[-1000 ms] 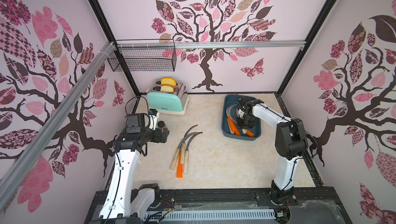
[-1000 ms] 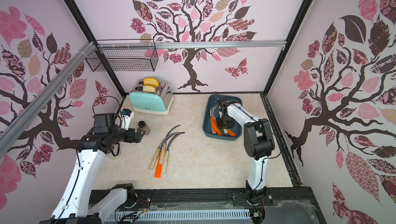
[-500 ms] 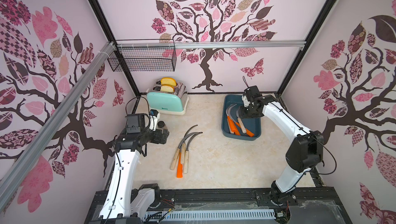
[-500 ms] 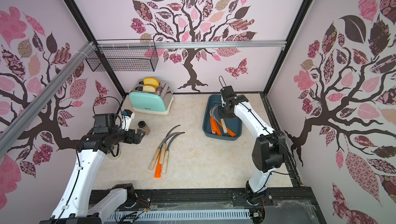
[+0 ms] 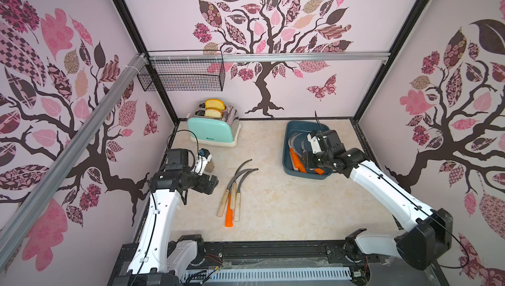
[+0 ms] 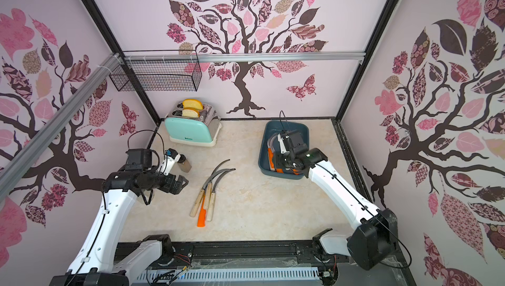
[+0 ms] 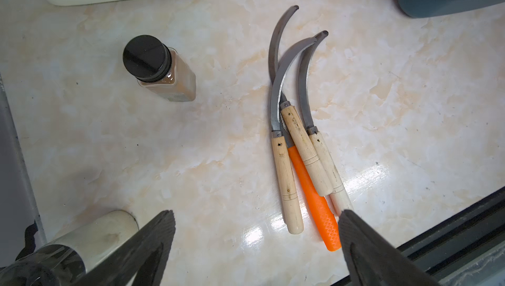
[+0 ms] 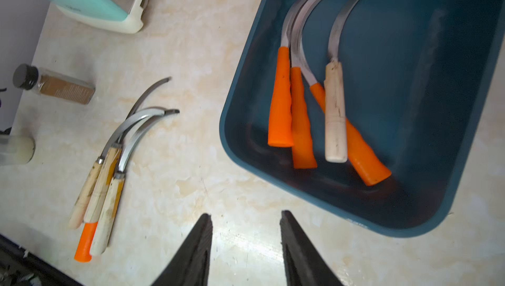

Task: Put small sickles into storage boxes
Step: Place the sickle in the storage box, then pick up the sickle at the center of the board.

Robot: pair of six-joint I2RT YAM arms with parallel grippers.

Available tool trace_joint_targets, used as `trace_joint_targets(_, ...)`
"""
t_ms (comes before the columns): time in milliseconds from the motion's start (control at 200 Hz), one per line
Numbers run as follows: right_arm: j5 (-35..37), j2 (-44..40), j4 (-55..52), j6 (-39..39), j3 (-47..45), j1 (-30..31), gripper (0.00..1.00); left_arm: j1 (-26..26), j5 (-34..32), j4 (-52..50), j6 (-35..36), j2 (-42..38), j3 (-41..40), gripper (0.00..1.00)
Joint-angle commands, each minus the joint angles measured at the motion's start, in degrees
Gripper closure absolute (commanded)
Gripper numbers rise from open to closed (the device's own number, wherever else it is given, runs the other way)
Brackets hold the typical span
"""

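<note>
Now | left gripper [image 7: 256, 213] jaws wide apart, empty | right gripper [image 8: 246, 214] jaws partly apart, empty, by blue tray [image 8: 437, 79] | four sickles [image 8: 280, 101] in tray | four loose sickles [image 7: 300, 145] piled on table [image 7: 191, 148]

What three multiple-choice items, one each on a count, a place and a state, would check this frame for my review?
1. How many sickles lie in the blue tray? A two; B four; C six.
2. Where on the table is the orange-handled sickle that lies outside the tray? A alone at the front edge; B touching the tray; C piled with three wood-handled sickles.
3. What state is the right tool in? A open, empty; B shut on a sickle; C shut, empty.
Key: 1 B, the right wrist view shows three orange handles and one wooden one in it; 2 C, the left wrist view shows it among the wooden handles; 3 A, its jaws stand apart with nothing between.
</note>
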Motion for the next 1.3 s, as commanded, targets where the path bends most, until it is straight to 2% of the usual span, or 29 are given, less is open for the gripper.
trace_joint_targets(0, -2.8, -4.4, 2.6, 3.4, -3.2, 0.8, 0.55, -0.2, 0.8, 0.7, 0.9, 1.1, -0.9, 0.02)
trace_joint_targets(90, -3.6, -6.9, 2.1, 3.5, -4.7, 1.5, 0.55, -0.4, 1.3, 1.2, 0.6, 2.5, -1.1, 0.06)
trace_joint_targets(220, -3.1, -9.2, 1.1, 3.4, -6.3, 1.5, 0.55, -1.7, 0.8, 0.5, 1.3, 4.8, -1.2, 0.07)
trace_joint_targets(370, -3.9, -10.5, 1.7, 3.7, -7.7, 1.6, 0.55, -7.5, -6.9, 2.4, 1.6, 5.2, -3.8, 0.06)
trace_joint_targets(455, -4.4, -10.6, 2.0, 3.7, -8.3, 1.6, 0.55, -9.6, -8.5, 3.6, 0.8, 4.6, -5.2, 0.06)
trace_joint_targets(645, -6.6, -10.3, 2.4, 4.2, -8.5, 1.5, 0.55, -9.9, -6.1, 2.8, 3.1, 6.2, -7.3, 0.06)
trace_joint_targets(1105, -6.2, -9.1, 2.6, 4.6, -8.0, 2.7, 0.56, -10.4, -9.1, 5.5, 2.4, 9.1, -8.4, 0.07)
trace_joint_targets(1295, -6.7, -8.7, 3.4, 5.0, -9.1, 2.9, 0.56, -14.2, -12.4, 6.8, 2.2, 11.3, -9.5, 0.09)
